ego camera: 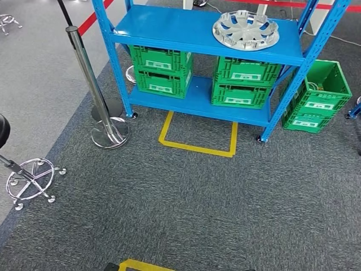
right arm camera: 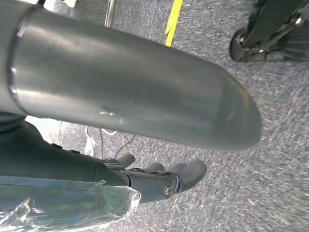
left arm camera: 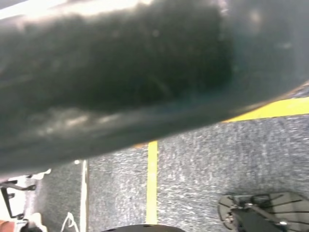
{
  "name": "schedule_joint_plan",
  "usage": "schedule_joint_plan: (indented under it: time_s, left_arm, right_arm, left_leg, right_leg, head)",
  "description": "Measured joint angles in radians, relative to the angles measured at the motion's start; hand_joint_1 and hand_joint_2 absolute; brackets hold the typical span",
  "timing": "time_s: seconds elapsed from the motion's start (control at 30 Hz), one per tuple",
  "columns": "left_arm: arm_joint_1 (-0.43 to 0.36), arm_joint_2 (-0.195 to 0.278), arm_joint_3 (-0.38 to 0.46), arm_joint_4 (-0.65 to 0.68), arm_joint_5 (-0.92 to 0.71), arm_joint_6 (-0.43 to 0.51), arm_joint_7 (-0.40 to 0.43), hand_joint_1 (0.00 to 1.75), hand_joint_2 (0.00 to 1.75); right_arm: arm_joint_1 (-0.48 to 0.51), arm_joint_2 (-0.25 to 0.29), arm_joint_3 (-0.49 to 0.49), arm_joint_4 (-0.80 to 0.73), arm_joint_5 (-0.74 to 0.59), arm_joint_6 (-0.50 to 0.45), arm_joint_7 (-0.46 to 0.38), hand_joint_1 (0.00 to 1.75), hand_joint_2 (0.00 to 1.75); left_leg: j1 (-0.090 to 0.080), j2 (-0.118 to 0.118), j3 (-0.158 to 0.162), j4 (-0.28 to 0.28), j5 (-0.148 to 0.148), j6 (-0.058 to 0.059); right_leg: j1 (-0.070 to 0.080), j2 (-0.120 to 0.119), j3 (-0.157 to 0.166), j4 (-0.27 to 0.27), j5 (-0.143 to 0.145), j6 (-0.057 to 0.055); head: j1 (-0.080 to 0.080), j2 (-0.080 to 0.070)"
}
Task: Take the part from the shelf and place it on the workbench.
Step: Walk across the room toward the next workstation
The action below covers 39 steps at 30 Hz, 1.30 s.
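Head view: on the top board of the blue shelf lies the part, a silver spoked wheel cover, flat, near the board's right end. Below it, green crates on the lower board. Between camera and shelf, a broad stretch of grey carpet with a yellow floor marking just in front of the shelf. No workbench to be seen here. Judged from this: part on the shelf and not on any bench, so the approach, the grasp and the carry to the workbench are what is left.

Left wrist view: close and blurred, a dark mass taken for the left hand, above carpet and yellow tape. Cannot tell whether released or clenched; nothing like the silver part beside it.

Right wrist view: hanging over the carpet, the right hand, fingers stretched out and released, grasping nothing
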Motion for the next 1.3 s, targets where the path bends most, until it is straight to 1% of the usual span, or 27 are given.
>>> schedule_joint_plan:
  time_s: [0.1,0.13,0.17,0.2,0.23,0.27,0.3,0.37,0.43,0.5,0.53,0.6,0.63,0.67,0.7,0.77,0.8,0.83,0.93,1.0,1.03,1.1,1.13,1.17,1.2,1.27,1.3]
  left_arm:
    - [-0.002,-0.001,0.000,0.000,0.000,0.000,0.001,0.00,0.00]
    - [-0.001,-0.002,0.000,0.000,0.000,0.000,0.001,0.00,0.00]
    - [0.000,-0.002,0.001,0.000,0.000,0.000,0.002,0.00,0.00]
    - [0.001,-0.002,0.001,0.000,0.000,0.000,0.002,0.00,0.00]
    - [0.002,-0.002,0.001,0.000,0.000,0.001,0.003,0.00,0.00]
    - [0.002,-0.002,0.001,0.000,0.000,0.001,0.003,0.00,0.00]
    - [0.001,-0.003,0.001,0.000,0.000,0.001,0.003,0.00,0.00]
    - [-0.002,-0.002,0.001,0.000,0.000,0.001,0.003,0.00,0.00]
    - [-0.003,-0.001,0.001,0.000,-0.001,0.002,0.003,0.00,0.00]
    - [-0.004,-0.001,0.001,0.000,-0.003,0.003,0.004,0.00,0.00]
    - [-0.004,0.000,0.001,0.000,-0.004,0.004,0.004,0.00,0.00]
    - [-0.004,0.000,0.002,0.000,-0.005,0.004,0.004,0.00,0.00]
    - [-0.002,0.001,0.002,0.000,-0.005,0.004,0.004,0.00,0.00]
    - [-0.001,0.001,0.002,0.000,-0.005,0.004,0.004,0.00,0.00]
    - [0.001,0.002,0.002,0.000,-0.005,0.004,0.004,0.00,0.00]
    - [0.001,0.003,0.002,0.000,-0.005,0.004,0.004,0.00,0.00]
    - [0.000,0.003,0.003,0.000,-0.005,0.004,0.004,0.00,0.00]
    - [-0.002,0.003,0.003,0.000,-0.005,0.004,0.004,0.00,0.00]
    - [-0.002,0.004,0.003,0.000,-0.007,0.007,0.004,0.00,0.00]
    - [-0.001,0.004,0.003,0.000,-0.008,0.009,0.005,0.00,0.00]
    - [-0.001,0.003,0.003,0.000,-0.008,0.010,0.005,0.00,0.00]
    - [-0.002,0.002,0.004,0.001,-0.008,0.010,0.005,0.00,0.00]
    - [-0.002,0.002,0.004,0.001,-0.008,0.010,0.005,0.00,0.00]
    - [-0.001,0.002,0.004,0.001,-0.008,0.010,0.005,0.00,0.00]
    - [0.000,0.002,0.004,0.001,-0.008,0.010,0.005,0.00,0.00]
    - [0.001,0.001,0.004,0.001,-0.008,0.010,0.005,0.00,0.00]
    - [0.000,0.001,0.004,0.001,-0.008,0.010,0.005,0.00,0.00]
  right_arm:
    - [0.001,0.000,0.000,0.000,0.000,0.000,0.000,0.00,0.00]
    - [0.002,0.000,0.000,0.000,0.000,0.000,0.000,0.00,0.00]
    - [0.004,0.000,0.000,0.000,0.000,0.000,0.000,0.00,0.00]
    - [0.005,0.000,0.000,0.000,0.000,0.000,0.000,0.00,0.00]
    - [0.005,0.000,0.000,0.000,0.000,0.000,0.000,0.00,0.00]
    - [0.005,0.000,0.000,0.000,0.000,0.000,0.000,0.00,0.00]
    - [0.003,0.000,0.000,0.000,0.000,0.000,0.000,0.00,0.00]
    - [0.001,0.000,0.000,0.000,0.000,0.000,0.000,0.00,0.00]
    - [0.002,0.000,0.000,0.000,0.000,0.000,0.000,0.00,0.00]
    - [0.003,0.000,0.000,0.000,0.000,0.000,0.000,0.00,0.00]
    - [0.002,0.000,0.000,0.000,0.000,0.000,-0.001,0.00,0.00]
    - [0.000,0.000,0.000,0.000,-0.001,0.000,-0.001,0.00,0.00]
    - [0.001,0.000,0.000,0.000,-0.001,0.000,-0.001,0.00,0.00]
    - [0.002,0.000,0.000,0.000,-0.001,0.000,-0.001,0.00,0.00]
    - [0.003,0.000,0.000,0.000,-0.001,0.000,-0.001,0.00,0.00]
    - [0.004,0.000,0.000,0.000,-0.001,0.000,-0.001,0.00,0.00]
    - [0.003,0.001,0.000,0.000,-0.001,0.000,-0.001,0.00,0.00]
    - [0.002,0.001,0.000,0.000,-0.002,0.000,-0.001,0.00,0.00]
    - [0.000,0.001,0.000,0.000,-0.004,0.000,-0.001,0.00,0.00]
    - [0.000,0.001,0.000,0.000,-0.005,0.000,-0.001,0.00,0.00]
    - [-0.001,0.001,0.000,0.000,-0.005,-0.001,-0.001,0.00,0.00]
    - [0.000,0.001,0.000,0.000,-0.006,-0.001,-0.001,0.00,0.00]
    - [0.001,0.001,0.000,0.000,-0.006,0.000,-0.001,0.00,0.00]
    - [0.003,0.001,0.000,0.000,-0.006,0.000,-0.001,0.00,0.00]
    - [0.005,0.001,0.000,0.000,-0.006,0.000,-0.001,0.00,0.00]
    - [0.005,0.001,0.000,0.000,-0.006,0.000,-0.001,0.00,0.00]
    - [0.004,0.001,0.000,0.000,-0.006,0.000,-0.001,0.00,0.00]
  left_leg:
    - [0.000,0.000,0.009,-0.002,-0.006,0.009]
    - [-0.001,0.000,0.013,-0.002,-0.010,0.010]
    - [-0.002,0.000,0.019,-0.002,-0.015,0.011]
    - [-0.003,-0.001,0.027,-0.002,-0.020,0.010]
    - [-0.003,-0.002,0.037,-0.002,-0.027,0.008]
    - [-0.005,-0.002,0.045,-0.002,-0.034,0.004]
    - [-0.007,-0.002,0.050,0.000,-0.040,-0.001]
    - [-0.010,-0.002,0.053,0.001,-0.048,-0.010]
    - [-0.009,-0.001,0.056,0.001,-0.054,-0.019]
    - [-0.007,-0.001,0.043,0.039,-0.080,-0.030]
    - [-0.005,0.000,0.019,0.089,-0.106,-0.035]
    - [-0.001,0.000,-0.060,0.229,-0.161,-0.043]
    - [0.001,0.000,-0.093,0.279,-0.171,-0.045]
    - [0.001,0.000,-0.111,0.297,-0.160,-0.045]
    - [0.002,0.000,-0.108,0.273,-0.127,-0.044]
    - [0.000,0.000,-0.061,0.146,-0.039,-0.035]
    - [-0.001,0.000,-0.035,0.082,-0.012,-0.029]
    - [-0.003,0.000,-0.017,0.040,0.000,-0.024]
    - [-0.005,-0.001,-0.007,0.011,-0.005,-0.012]
    - [-0.002,0.000,0.001,0.001,-0.002,-0.001]
    - [0.000,0.000,0.006,-0.003,-0.002,0.004]
    - [-0.001,0.000,0.010,-0.003,-0.007,0.010]
    - [-0.002,0.000,0.013,-0.003,-0.010,0.012]
    - [-0.003,0.000,0.017,-0.003,-0.014,0.012]
    - [-0.003,-0.001,0.022,-0.003,-0.018,0.012]
    - [-0.003,-0.002,0.038,-0.003,-0.030,0.007]
    - [-0.005,-0.003,0.044,-0.002,-0.036,0.003]
  right_leg:
    - [-0.001,0.000,-0.111,0.195,-0.073,0.008]
    - [-0.001,0.000,-0.141,0.237,-0.076,0.009]
    - [-0.001,0.000,-0.154,0.243,-0.058,0.008]
    - [-0.001,0.000,-0.146,0.208,-0.021,0.006]
    - [0.000,-0.001,-0.121,0.141,0.026,0.003]
    - [0.001,-0.001,-0.091,0.073,0.060,0.000]
    - [0.002,-0.001,-0.062,0.015,0.080,-0.006]
    - [0.005,-0.001,-0.036,-0.030,0.079,-0.015]
    - [0.004,0.001,-0.031,-0.036,0.076,-0.025]
    - [0.000,-0.001,-0.023,-0.042,0.072,-0.036]
    - [-0.001,-0.001,-0.020,-0.043,0.071,-0.041]
    - [-0.001,-0.002,-0.016,-0.044,0.065,-0.047]
    - [0.000,-0.002,-0.014,-0.043,0.062,-0.048]
    - [0.000,-0.001,-0.011,-0.043,0.059,-0.048]
    - [0.000,0.000,-0.006,-0.043,0.056,-0.046]
    - [0.000,0.002,0.004,-0.044,0.049,-0.042]
    - [0.002,0.003,0.007,-0.043,0.044,-0.037]
    - [0.003,0.003,0.008,-0.043,0.041,-0.032]
    - [0.003,0.002,0.011,-0.047,0.037,-0.014]
    - [0.002,0.001,-0.002,-0.019,0.019,-0.004]
    - [0.001,0.001,-0.024,0.025,-0.004,0.000]
    - [0.000,0.000,-0.095,0.158,-0.060,0.005]
    - [0.000,0.000,-0.129,0.214,-0.075,0.007]
    - [0.000,0.000,-0.150,0.240,-0.071,0.008]
    - [0.000,0.000,-0.150,0.227,-0.047,0.007]
    - [0.000,-0.001,-0.101,0.103,0.034,0.003]
    - [0.001,-0.001,-0.067,0.036,0.061,-0.001]
  head:
    - [0.004,0.000]
    - [0.004,0.000]
    - [0.004,0.000]
    - [0.004,0.000]
    - [0.004,0.000]
    - [0.005,0.000]
    - [0.005,0.000]
    - [0.004,0.000]
    - [0.004,0.000]
    - [-0.001,0.000]
    - [-0.004,0.000]
    - [-0.008,0.000]
    - [-0.008,0.000]
    - [-0.008,0.000]
    - [-0.008,0.000]
    - [-0.008,0.000]
    - [-0.008,0.000]
    - [-0.008,0.000]
    - [-0.007,0.000]
    - [-0.005,0.000]
    - [-0.002,0.000]
    - [0.002,0.000]
    - [0.003,0.000]
    - [0.002,0.000]
    - [0.003,0.000]
    - [0.003,0.000]
    - [0.004,0.000]
